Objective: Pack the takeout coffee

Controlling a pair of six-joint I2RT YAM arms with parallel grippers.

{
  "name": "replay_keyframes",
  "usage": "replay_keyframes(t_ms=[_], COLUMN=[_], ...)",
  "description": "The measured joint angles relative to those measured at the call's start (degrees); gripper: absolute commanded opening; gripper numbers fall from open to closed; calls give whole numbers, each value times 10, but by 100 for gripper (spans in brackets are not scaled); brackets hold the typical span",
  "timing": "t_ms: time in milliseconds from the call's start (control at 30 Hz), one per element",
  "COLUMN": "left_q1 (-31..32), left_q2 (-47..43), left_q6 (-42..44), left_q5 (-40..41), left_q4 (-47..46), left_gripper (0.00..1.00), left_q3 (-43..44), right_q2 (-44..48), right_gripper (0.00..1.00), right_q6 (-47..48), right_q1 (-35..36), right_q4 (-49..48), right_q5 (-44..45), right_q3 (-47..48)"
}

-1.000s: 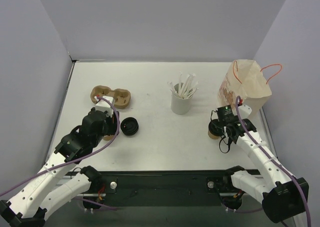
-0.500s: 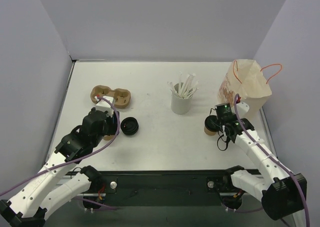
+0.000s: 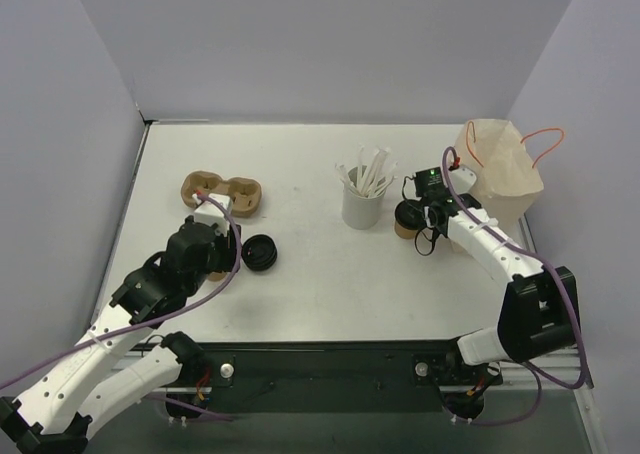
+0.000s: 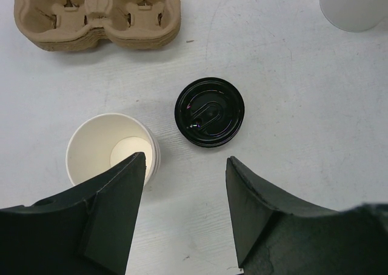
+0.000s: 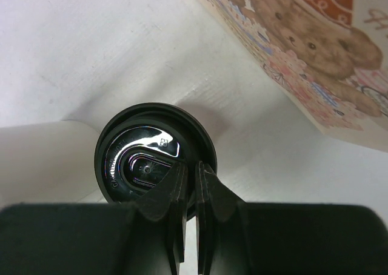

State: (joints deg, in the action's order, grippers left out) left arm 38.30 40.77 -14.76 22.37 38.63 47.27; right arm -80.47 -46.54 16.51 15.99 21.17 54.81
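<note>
The takeout coffee (image 3: 408, 218), a small brown cup with a black lid (image 5: 145, 157), hangs from my right gripper (image 3: 422, 212), which is shut on the lid's rim (image 5: 205, 166). It is lifted between the white straw cup and the paper bag (image 3: 497, 169), whose teddy-bear print (image 5: 315, 39) fills the upper right of the right wrist view. My left gripper (image 4: 185, 190) is open and empty above the table, near the lidless paper cup (image 4: 111, 154) and the loose black lid (image 4: 210, 111).
A white cup of straws (image 3: 364, 194) stands mid-table, just left of the held coffee. A brown pulp cup carrier (image 3: 222, 191) lies at the back left, also in the left wrist view (image 4: 97, 14). The loose lid (image 3: 260, 252) lies beside my left arm.
My right gripper has carried the coffee away from the near right table area, toward the back, to beside the straw cup and bag. The left arm has barely moved.
</note>
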Motion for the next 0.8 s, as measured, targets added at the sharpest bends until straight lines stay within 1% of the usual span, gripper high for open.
replay_keyframes(t_ms=[67,100,167,200,233,333,400,567,667,767,800], left_q1=[3,4,6,7,8,14,18,25,30,33,33], left_q2=[0,1,2,3,5,8,9,9,9,8,8], left_q6=[0,0,0,0,0,0,0,2,4,5,5], left_q5=[1,2,2,2,2,2,2,3,3,3,3], left_q4=[0,0,0,0,0,0,0,0,0,0,0], left_gripper=[65,65,65,65,65,65,65,65,65,65,65], left_q3=[0,0,0,0,0,0,0,0,0,0,0], right_q2=[-11,-16,-19,-19,-19,-19,-19,-5,18,49,62], right_gripper=[12,17,21,25,27,34,37,36,36,40,43], right_q6=[2,2,2,4,7,22,35,83,130,195,216], right_q1=[0,0,-1,-1,-1,-1,-2,-3,-3,-3,-3], right_q4=[-4,-6,-8,-8,-7,11,27,56,76,98,106], right_q5=[-3,-4,-7,-10,-14,-22,-21,-28,-66,-131,-153], right_q3=[9,12,17,17,17,28,47,106,139,173,186])
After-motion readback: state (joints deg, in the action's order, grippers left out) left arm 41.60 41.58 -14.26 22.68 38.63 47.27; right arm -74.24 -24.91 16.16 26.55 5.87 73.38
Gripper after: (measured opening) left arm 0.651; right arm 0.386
